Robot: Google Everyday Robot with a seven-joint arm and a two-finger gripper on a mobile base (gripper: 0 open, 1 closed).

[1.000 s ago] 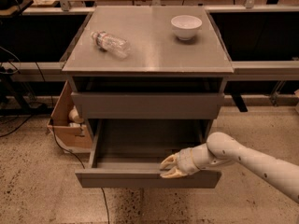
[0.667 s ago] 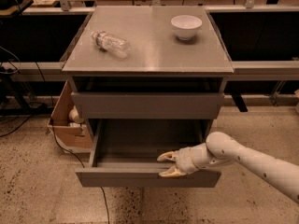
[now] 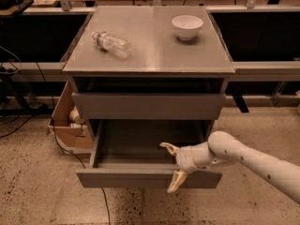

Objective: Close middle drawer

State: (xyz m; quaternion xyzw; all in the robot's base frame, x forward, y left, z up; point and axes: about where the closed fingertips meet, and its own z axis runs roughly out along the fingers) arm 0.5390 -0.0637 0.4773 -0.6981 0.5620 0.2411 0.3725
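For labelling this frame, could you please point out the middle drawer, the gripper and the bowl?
middle drawer [image 3: 117, 179]: camera view, front panel.
gripper [image 3: 166, 168]: camera view, between open fingertips, at the drawer front.
bowl [image 3: 187, 27]: camera view, outer wall.

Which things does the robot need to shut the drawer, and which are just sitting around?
For the job:
- middle drawer, pulled out
- gripper, jaws open at the drawer's front edge

Just lying about:
- plastic bottle, on its side on the cabinet top
- white bowl, also on the cabinet top
- cardboard box, on the floor beside the cabinet
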